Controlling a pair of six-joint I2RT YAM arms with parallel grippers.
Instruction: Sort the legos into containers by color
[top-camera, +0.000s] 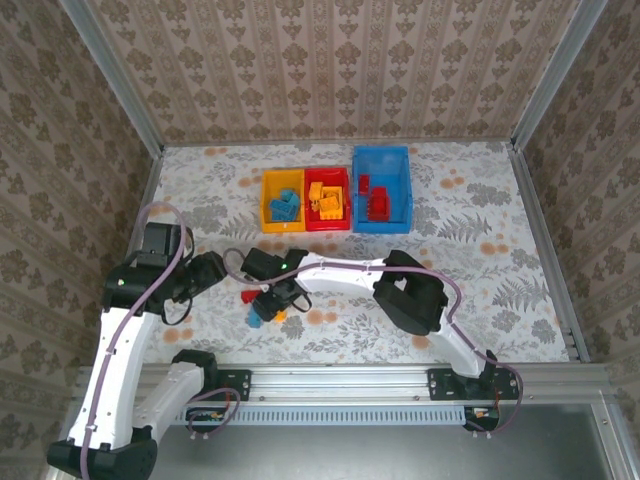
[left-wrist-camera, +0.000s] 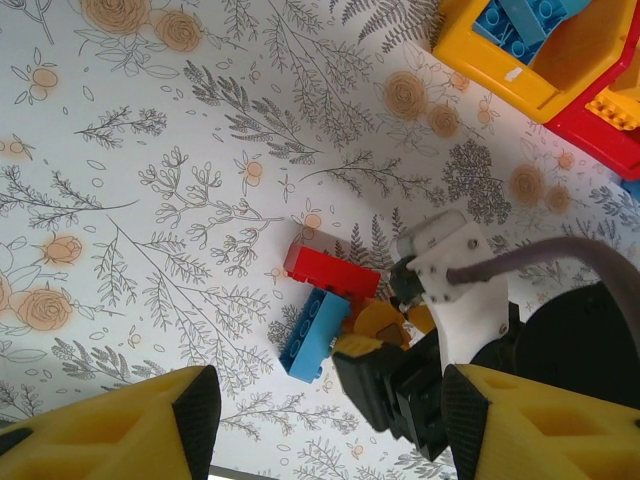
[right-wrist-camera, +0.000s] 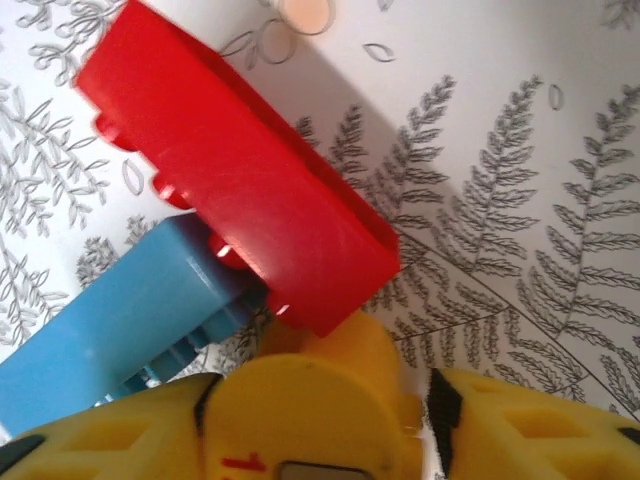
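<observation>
Right fingers (right-wrist-camera: 530, 430), closure unclear, straddle yellow lego (right-wrist-camera: 310, 400); lifting may drag adjacent red lego (right-wrist-camera: 240, 190) and blue lego (right-wrist-camera: 120, 320); left fingers (left-wrist-camera: 110, 420) open

A robot lab test cell is shown. The table (top-camera: 480, 210) is boxed in on three sides by wallpapered panels (top-camera: 330, 60), which are held in bare metal posts (top-camera: 112, 70). The tabletop is covered with a floral sheet. Two white arms (top-camera: 340, 268) are bolted to a metal rail (top-camera: 340, 378) at the near edge, and cables (left-wrist-camera: 560, 250) are left exposed. Toy bricks (left-wrist-camera: 330, 272) and plastic bins (top-camera: 356, 190) are set out on the table.
</observation>
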